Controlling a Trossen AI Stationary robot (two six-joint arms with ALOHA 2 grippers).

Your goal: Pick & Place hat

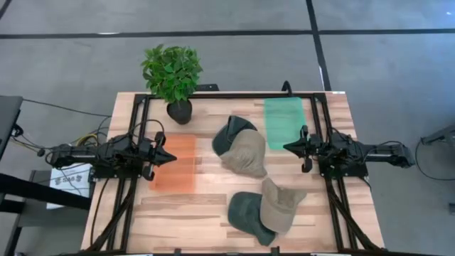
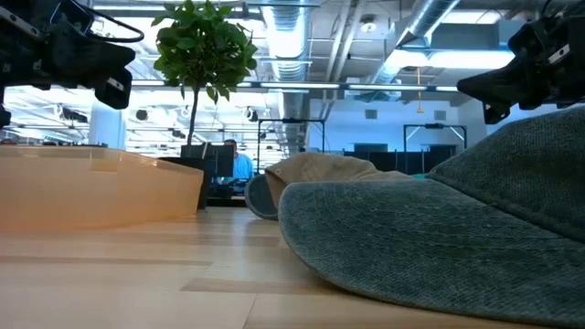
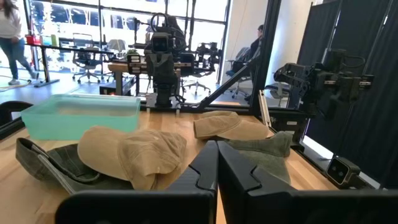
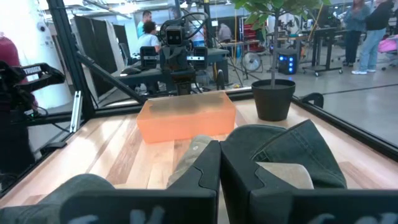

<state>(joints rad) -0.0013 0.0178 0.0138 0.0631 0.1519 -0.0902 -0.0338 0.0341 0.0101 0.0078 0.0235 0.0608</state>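
While both arms hang above the table, four hats lie between them on the wood. A dark green hat and a tan hat overlap at the centre; a second green hat and tan hat overlap at the near edge. At left, the orange bin holds nothing visible; at far right, the green bin likewise. The left gripper hovers over the orange bin, fingers pressed together. The right gripper sits just near of the green bin, fingers likewise closed on nothing. A potted plant stands at the far edge.
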